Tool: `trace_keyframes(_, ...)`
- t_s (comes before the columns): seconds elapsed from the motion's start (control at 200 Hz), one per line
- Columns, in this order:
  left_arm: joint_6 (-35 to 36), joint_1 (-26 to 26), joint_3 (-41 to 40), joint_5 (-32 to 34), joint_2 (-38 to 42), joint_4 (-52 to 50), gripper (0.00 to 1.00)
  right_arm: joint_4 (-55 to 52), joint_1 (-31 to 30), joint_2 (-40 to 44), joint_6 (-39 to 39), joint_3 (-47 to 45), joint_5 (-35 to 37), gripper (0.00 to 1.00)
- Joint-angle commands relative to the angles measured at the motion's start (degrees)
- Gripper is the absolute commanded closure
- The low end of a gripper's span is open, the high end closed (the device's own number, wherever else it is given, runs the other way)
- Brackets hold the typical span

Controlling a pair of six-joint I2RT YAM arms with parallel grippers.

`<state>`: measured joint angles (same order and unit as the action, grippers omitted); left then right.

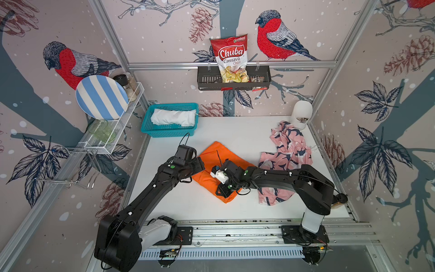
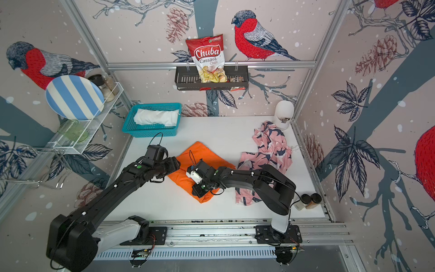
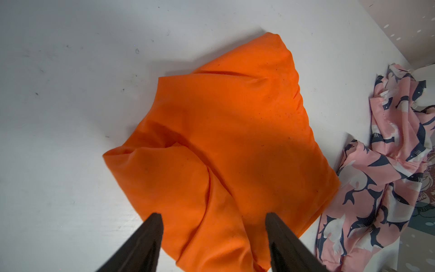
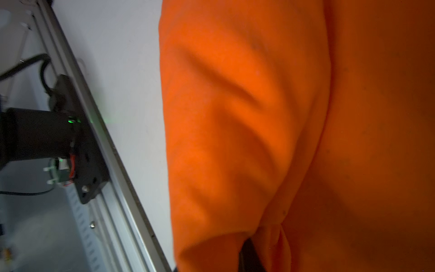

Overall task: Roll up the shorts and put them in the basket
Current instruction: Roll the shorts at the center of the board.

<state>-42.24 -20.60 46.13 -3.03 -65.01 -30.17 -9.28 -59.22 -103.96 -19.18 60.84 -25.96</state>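
Left hand (image 3: 213, 215) hovers spread over the orange shorts (image 3: 230, 131) on the worktop (image 1: 235, 131). Right hand (image 1: 222, 192) pinches a fold of them. Pink shorts (image 1: 288, 150) lie crumpled behind the right hand. White shorts (image 1: 173, 117) sit in a basket (image 1: 164, 133) beyond the left.

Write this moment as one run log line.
left tool: open over orange shorts | right tool: shut on orange shorts | white shorts: rolled, in basket | pink shorts: crumpled on table
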Motion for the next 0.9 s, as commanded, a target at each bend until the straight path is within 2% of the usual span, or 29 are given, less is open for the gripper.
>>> trace_keyframes(0.0, -0.63, 0.30, -1.00, 0.29, -0.20, -0.56, 0.28, 11.14, 4.44, -0.98, -8.80, -3.61, -19.71, 0.82)
trace_keyframes(0.115, 0.06, 0.25, -0.22, -1.37, -4.49, 1.54, 0.28, 17.65, 8.65, -5.08, -12.10, -6.80, -27.03, 0.81)
trace_keyframes(0.22, 1.17, 0.21, 2.31, -1.61, -10.04, 2.40, 0.28, 18.19, 11.28, -7.71, -12.15, -8.20, -27.09, 0.82)
trace_keyframes(0.33, 2.57, 0.25, 4.14, 1.75, -15.15, 2.88, 0.30, 19.86, 13.89, -8.63, -14.01, -10.50, -26.25, 0.81)
trace_keyframes(0.47, 4.64, 0.38, 5.82, 3.57, -21.97, 3.51, 0.37, 16.99, 14.49, -6.20, -13.30, -11.04, -21.39, 0.56)
trace_keyframes(0.6, 5.65, 0.39, 6.39, 3.12, -26.04, 4.97, 0.44, 12.31, 14.14, -0.36, -11.84, -10.70, -15.49, 0.41)
trace_keyframes(0.715, 6.66, 0.39, 6.21, 2.87, -27.86, 5.64, 0.45, 2.73, 12.93, 5.76, -8.60, -8.54, -3.47, 0.31)
trace_keyframes(0.895, 8.21, 0.38, 6.15, 2.59, -29.33, 5.68, 0.45, -14.00, 4.24, 12.09, -2.40, 0.01, 27.97, 0.20)
